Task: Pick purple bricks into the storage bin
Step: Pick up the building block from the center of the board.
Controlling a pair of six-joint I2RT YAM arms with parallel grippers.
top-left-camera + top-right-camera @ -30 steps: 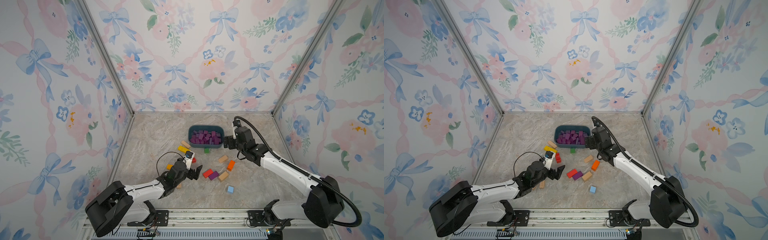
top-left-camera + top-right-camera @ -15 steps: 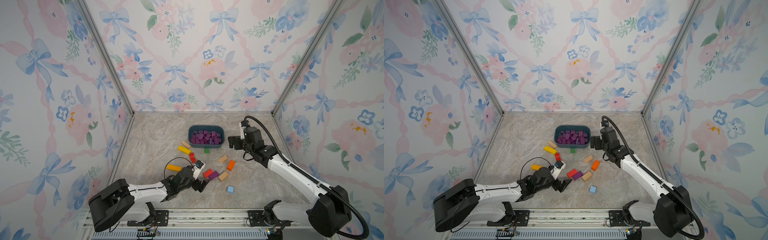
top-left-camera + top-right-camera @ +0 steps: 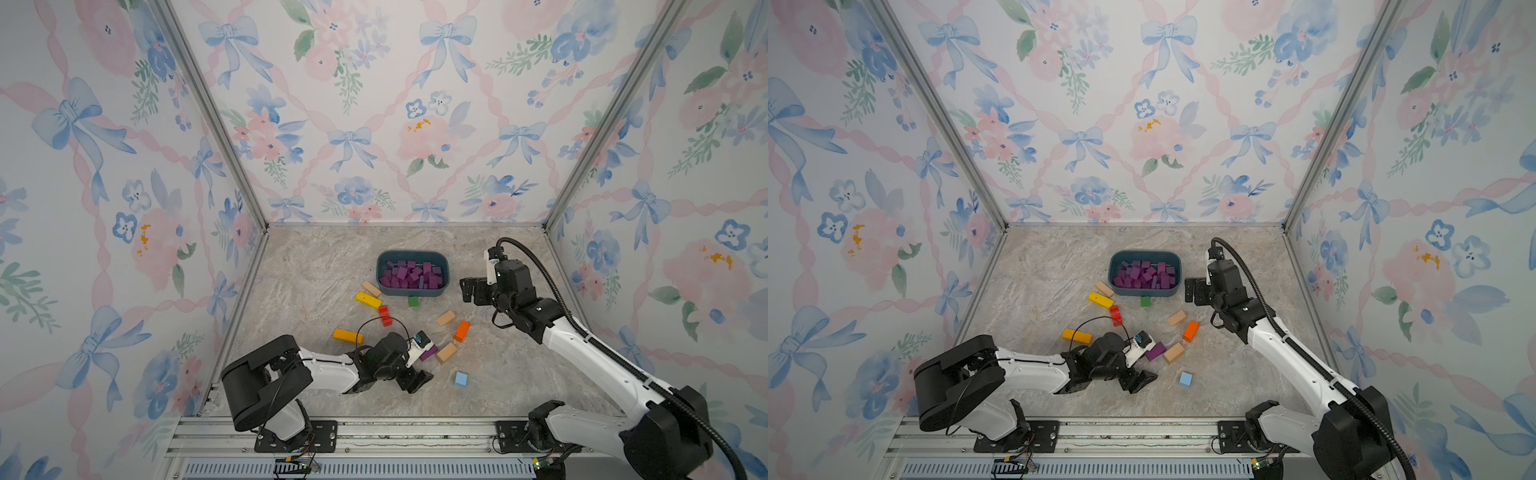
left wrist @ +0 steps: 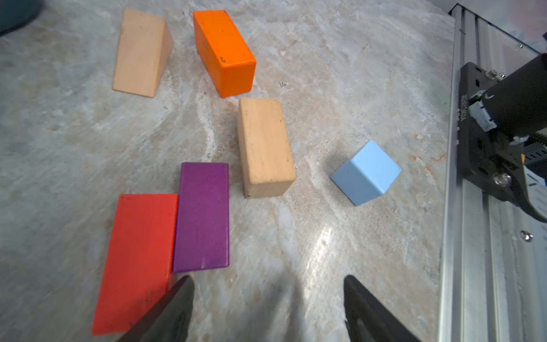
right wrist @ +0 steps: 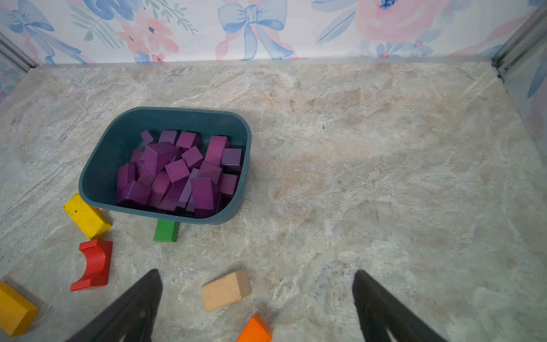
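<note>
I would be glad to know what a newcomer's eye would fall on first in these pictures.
The dark teal storage bin towards the back of the marbled table stands out first, heaped with purple bricks. Next comes one purple brick that lies outside it, right beside a red block and just ahead of the open left gripper.

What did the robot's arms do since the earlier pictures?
The left gripper swung from the red arch block back toward the front rail, now beside the loose purple brick, gripping nothing. The right gripper drew slightly away from the storage bin. Nothing else moved.
</note>
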